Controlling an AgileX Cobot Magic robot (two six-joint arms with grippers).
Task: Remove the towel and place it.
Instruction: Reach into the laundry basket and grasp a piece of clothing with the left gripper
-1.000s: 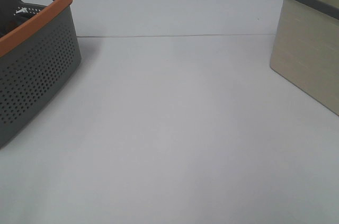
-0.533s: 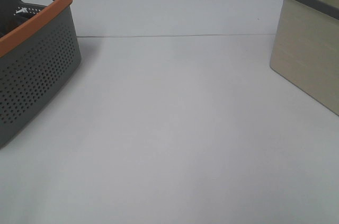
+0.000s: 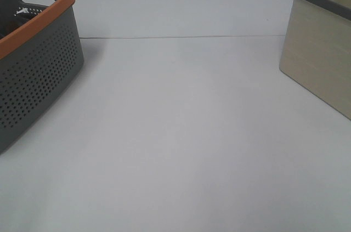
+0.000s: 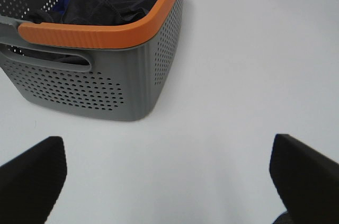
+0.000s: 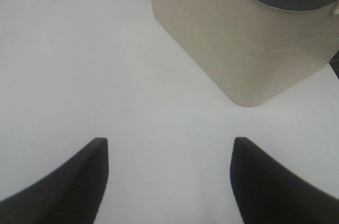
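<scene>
Exterior high: one grey basket (image 3: 38, 73) at left desk (image 3: 175, 133) edge, holding one dark towel (image 4: 106, 4); one beige bin (image 3: 318, 62) right; left jaws wide, right jaws part open, both empty.

White matte table (image 3: 181, 133), thin seam line (image 3: 181, 37) running side to side across the far part. 2 items sit directly on it: grey perforated plastic basket (image 3: 38, 73) w/ orange rim at left edge, beige fabric bin (image 3: 321, 62) w/ dark grey rim at right edge. Well apart, both upright, both cut off by the overhead cam frame.
</scene>
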